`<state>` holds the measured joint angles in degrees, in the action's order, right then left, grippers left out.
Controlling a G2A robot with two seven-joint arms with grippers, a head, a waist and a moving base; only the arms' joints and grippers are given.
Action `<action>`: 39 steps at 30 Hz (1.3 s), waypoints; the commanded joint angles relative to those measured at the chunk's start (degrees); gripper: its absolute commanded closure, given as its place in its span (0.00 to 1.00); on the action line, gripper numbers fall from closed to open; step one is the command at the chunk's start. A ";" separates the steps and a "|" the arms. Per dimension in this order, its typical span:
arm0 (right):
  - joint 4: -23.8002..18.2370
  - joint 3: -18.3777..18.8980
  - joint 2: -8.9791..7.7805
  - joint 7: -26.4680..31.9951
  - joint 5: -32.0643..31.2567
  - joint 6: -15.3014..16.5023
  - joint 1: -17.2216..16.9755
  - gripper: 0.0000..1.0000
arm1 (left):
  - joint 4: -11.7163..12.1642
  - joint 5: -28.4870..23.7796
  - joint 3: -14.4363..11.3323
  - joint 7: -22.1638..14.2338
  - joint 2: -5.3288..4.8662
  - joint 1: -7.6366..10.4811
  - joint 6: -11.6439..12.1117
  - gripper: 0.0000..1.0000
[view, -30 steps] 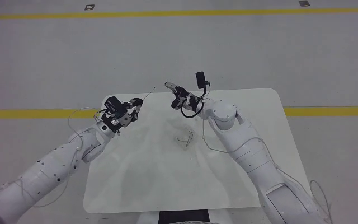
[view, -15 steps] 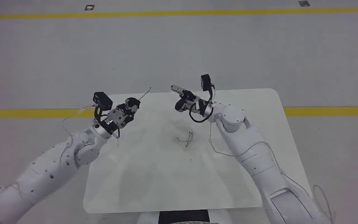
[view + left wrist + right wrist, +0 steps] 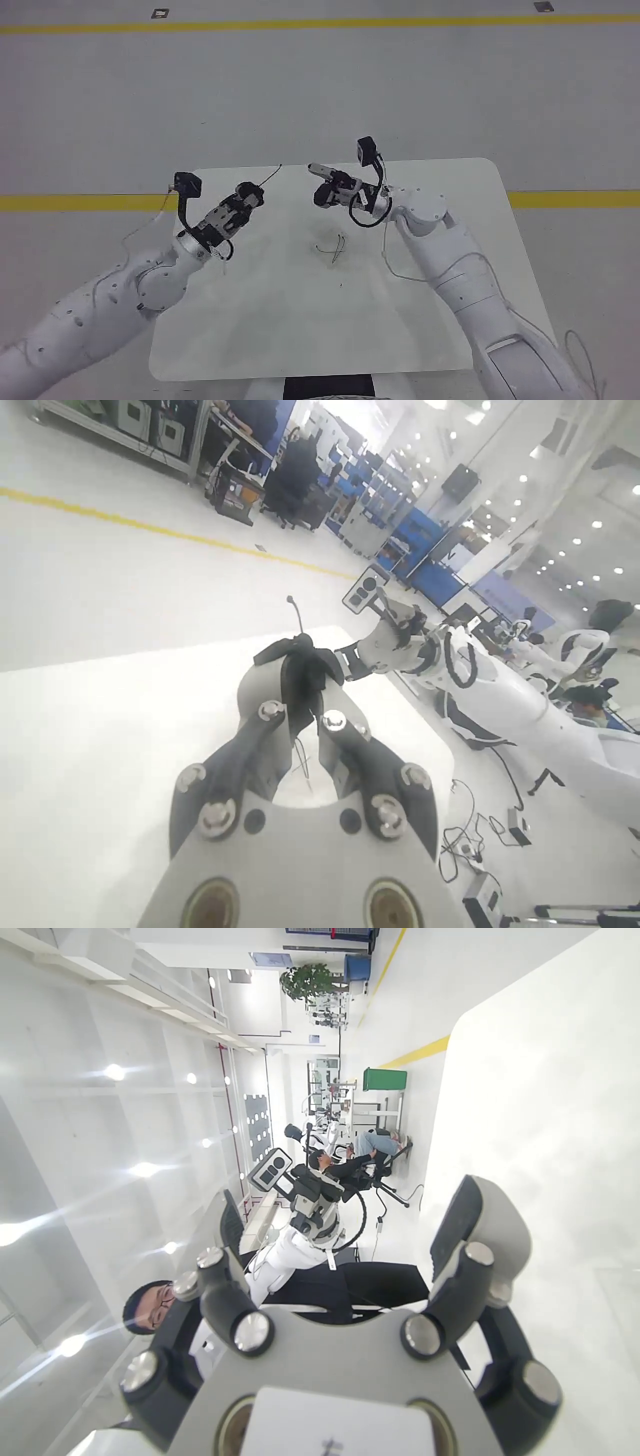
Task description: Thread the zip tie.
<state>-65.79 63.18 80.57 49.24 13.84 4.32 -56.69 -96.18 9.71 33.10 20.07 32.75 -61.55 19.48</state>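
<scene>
Here, thin black zip tie (image 3: pixel 296 615) pinched in left hand (image 3: pixel 300 672), tip jutting out, right hand (image 3: pixel 350 1208) unclenched.

The zip tie (image 3: pixel 298 617) pinched in my left jaws is black, a thin dark stalk against the pale grey floor (image 3: pixel 300 80). My left jaws are black at the tips and pale grey behind, with silver bolts. My right jaws match, with black pads (image 3: pixel 452 1223) on light grey shells. The table (image 3: pixel 300 320) is plain white, with no pattern. The loose ties (image 3: pixel 335 246) lying on it are dark. The floor carries yellow stripes (image 3: pixel 560 199), and a bin (image 3: pixel 385 1079) across the room is green.
</scene>
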 commanded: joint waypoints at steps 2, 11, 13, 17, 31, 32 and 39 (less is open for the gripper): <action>0.00 0.00 0.00 0.01 0.00 0.00 0.00 0.00 | 0.01 -0.02 0.00 0.02 0.00 -0.01 0.00 1.00; 3.66 2.12 -0.29 6.57 9.23 4.78 -1.38 0.00 | -3.28 -19.40 3.06 -12.02 0.19 -2.54 0.00 1.00; 5.49 2.14 -0.19 9.27 12.08 6.09 -0.95 0.00 | -4.49 -24.58 5.36 -15.77 0.06 -3.73 0.00 1.00; 9.27 1.62 -0.02 13.41 14.74 7.70 0.63 0.00 | -5.73 -33.98 11.68 -25.44 0.34 -6.57 0.00 1.00; 13.35 0.84 0.24 19.92 18.23 8.85 2.76 0.00 | -4.15 -50.33 24.63 -47.12 2.96 -12.86 0.00 1.00; 13.35 0.84 0.24 19.92 18.23 8.85 2.76 0.00 | -4.32 -49.42 24.47 -47.58 2.98 -12.87 -0.19 1.00; 12.13 1.02 0.44 27.08 25.81 9.04 0.96 0.00 | -0.55 -55.44 25.24 -59.61 3.17 -13.36 -0.30 1.00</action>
<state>-54.05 64.21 80.98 73.09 38.04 13.31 -55.80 -97.69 -44.27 57.84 -36.47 35.98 -75.04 19.02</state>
